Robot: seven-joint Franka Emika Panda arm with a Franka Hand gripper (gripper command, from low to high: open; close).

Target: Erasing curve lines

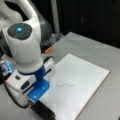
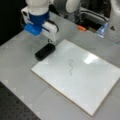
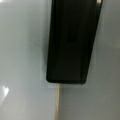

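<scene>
The curve lines (image 1: 64,85) are a short thin dark squiggle near the middle of the white board (image 1: 85,72); in a front view they show as curve lines (image 2: 70,67) on the board (image 2: 85,85). A black block eraser (image 2: 45,51) lies at the board's left corner, well left of the squiggle. My gripper (image 2: 50,44) reaches straight down onto it. The eraser (image 1: 43,110) shows under my wrist in a front view. In the wrist view the eraser (image 3: 71,42) fills the upper middle, with the board's edge (image 3: 57,105) below it; my fingers do not show there.
The board lies on a grey table (image 2: 17,67). A small orange object (image 1: 48,50) (image 2: 81,28) sits beyond the board's far side. A blue-lit device (image 2: 102,30) and the arm's base stand behind it. Black perforated matting (image 2: 12,107) borders the table's corner.
</scene>
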